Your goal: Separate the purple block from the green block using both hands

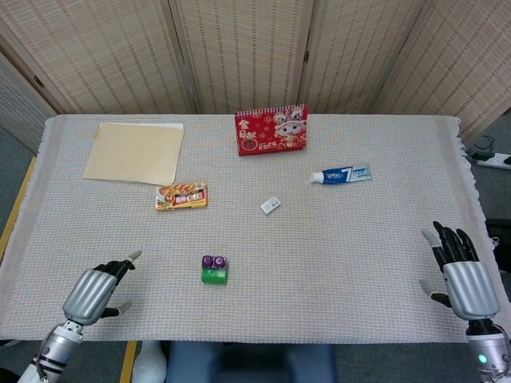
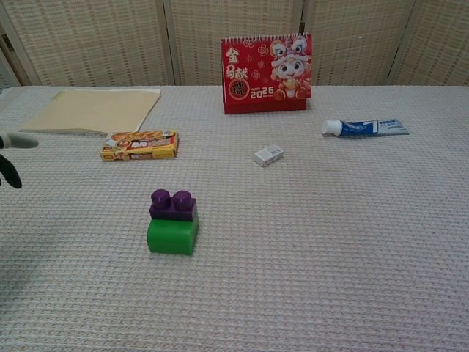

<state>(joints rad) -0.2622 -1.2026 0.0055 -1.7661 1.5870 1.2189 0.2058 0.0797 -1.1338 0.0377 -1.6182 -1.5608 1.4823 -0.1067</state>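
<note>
Low centre of the frame, the purple block [image 1: 213,262] sits stacked on the green block [image 1: 214,276], unseparated. Left hand [image 1: 94,290] lower left, right hand [image 1: 461,276] lower right, both spread, holding nothing.

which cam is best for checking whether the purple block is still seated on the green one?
Chest view: the purple block shows side-on, stacked on the green block, seam visible. Head view shows the purple block from above, small, seam hard to judge.
</note>
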